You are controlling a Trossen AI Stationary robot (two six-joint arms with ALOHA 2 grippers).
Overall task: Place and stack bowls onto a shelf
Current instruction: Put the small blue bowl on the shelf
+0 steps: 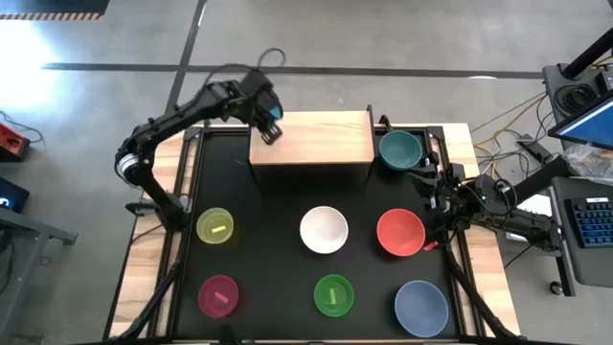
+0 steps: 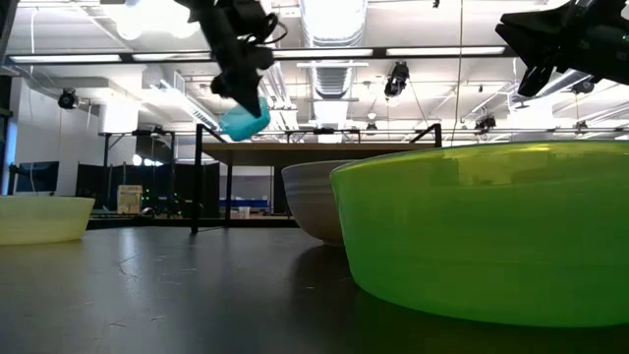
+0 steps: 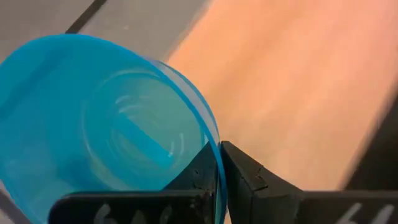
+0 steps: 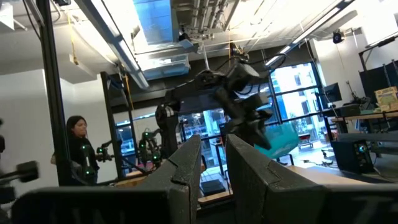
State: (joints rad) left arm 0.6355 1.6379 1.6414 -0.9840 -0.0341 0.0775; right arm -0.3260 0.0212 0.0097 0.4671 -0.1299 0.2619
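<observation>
Place: robotics lab or workshop hall.
Floor: bare concrete [image 1: 402, 34] with taped lines.
Ceiling: exposed ducts [image 2: 334, 20], strip lights.
Surroundings: cables [image 1: 498, 120], keyboard [image 1: 596, 222], a person [image 4: 78, 149] beyond the right gripper.

The shelf [image 1: 311, 139] stands at the far middle of the table [image 1: 278, 206]. My left fingers [image 1: 271, 129] are above the shelf's left end, and the held bowl [image 1: 272, 131] hangs in them over the board, apart from it. The side bowl [image 1: 399, 149] sits on the table just right of the shelf. My right fingers [image 1: 428, 192] are in the air off the shelf's front right corner.

In front of the shelf lies a row of three: left bowl [image 1: 215, 226], middle bowl [image 1: 324, 230], right bowl [image 1: 400, 233]. Farther from the shelf lies a second row: near left bowl [image 1: 219, 295], near middle bowl [image 1: 333, 295], near right bowl [image 1: 420, 307].
</observation>
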